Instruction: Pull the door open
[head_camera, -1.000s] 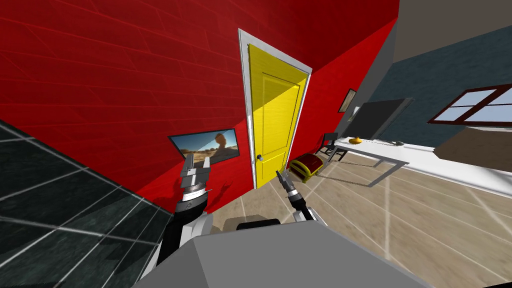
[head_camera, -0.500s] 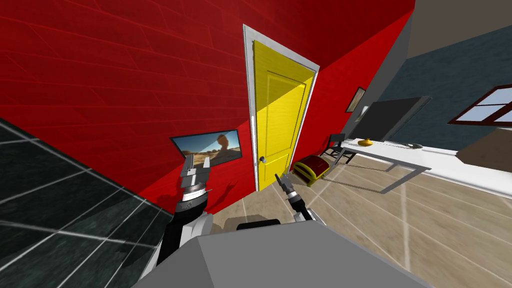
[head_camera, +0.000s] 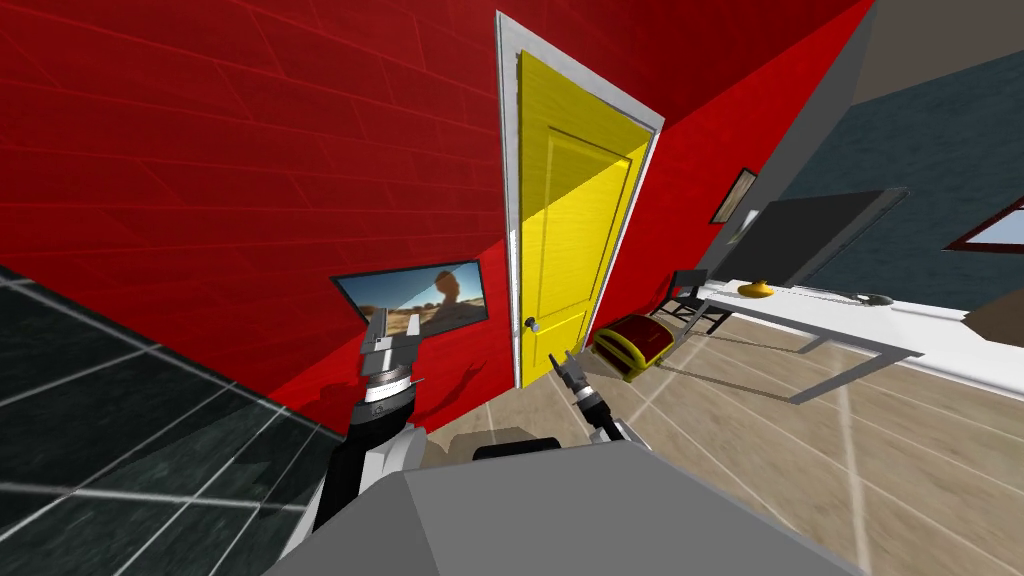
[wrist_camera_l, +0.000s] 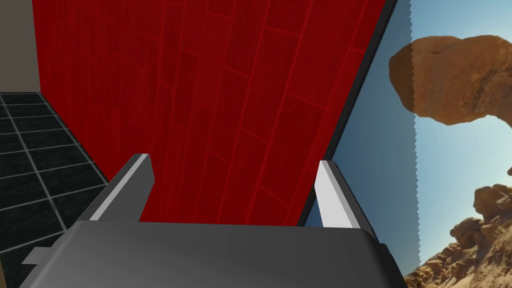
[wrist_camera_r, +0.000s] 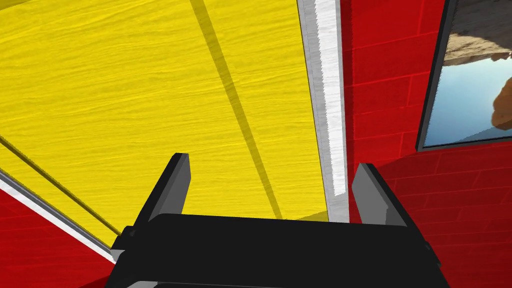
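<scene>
The tall yellow wood-grained door (head_camera: 570, 230) sits shut in its white frame (head_camera: 508, 150), set into a red brick wall (head_camera: 250, 150). Its small round grey knob (head_camera: 531, 324) is on the door's left edge, low on the panel. The right gripper (head_camera: 566, 362) hovers in front of the door's lower part, just below and to the right of the knob and apart from it. Its two fingers are spread with nothing between them, and its wrist view looks onto the yellow panel and the strip of frame on the knob side. The left gripper (head_camera: 389, 330) is raised well left of the door, its fingers likewise parted and empty. It is in front of a dark-framed landscape picture (head_camera: 415, 297) of sky and sandstone that hangs on the wall left of the door. Right of the door, a red and yellow domed chest (head_camera: 632, 344) stands on the pale plank floor (head_camera: 760, 460) close to the wall. Farther right of the door are a dark chair (head_camera: 688, 295) and a long white table (head_camera: 830, 320) carrying a small orange dish (head_camera: 756, 290). Far left of the door, a dark tiled surface (head_camera: 120, 400) meets the red wall.
</scene>
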